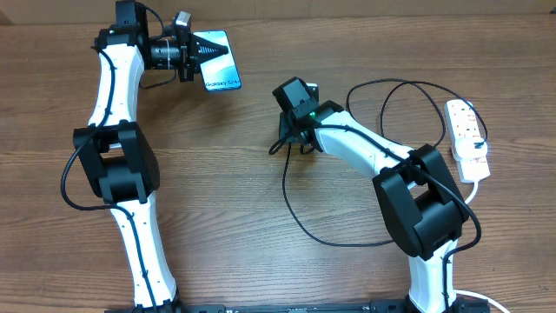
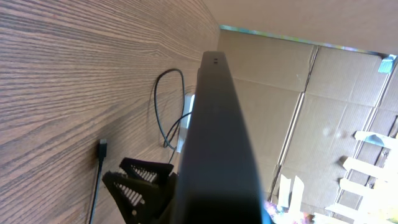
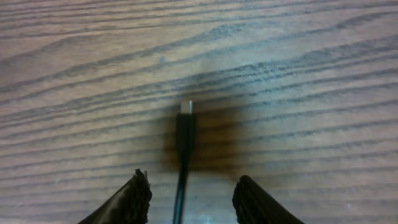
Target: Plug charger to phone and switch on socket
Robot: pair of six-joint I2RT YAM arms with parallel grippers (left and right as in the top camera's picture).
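The phone (image 1: 221,64), with a light blue screen and "Galaxy S24" text, is at the back left. My left gripper (image 1: 203,50) is shut on its left long edge. In the left wrist view the phone (image 2: 217,137) shows edge-on as a dark slab beside one finger (image 2: 142,182). The charger is a thin black cable (image 1: 291,209) looping across the middle. My right gripper (image 1: 291,142) is open, pointing down over the cable's free end. In the right wrist view the connector plug (image 3: 185,124) lies on the wood between the two open fingers (image 3: 193,198). The white socket strip (image 1: 466,130) lies at the right edge.
The strip's thicker white lead (image 1: 474,186) runs down toward the front right. Cable loops (image 1: 408,87) lie between the right arm and the strip. In the left wrist view, cardboard boxes (image 2: 323,106) stand beyond the table's far edge.
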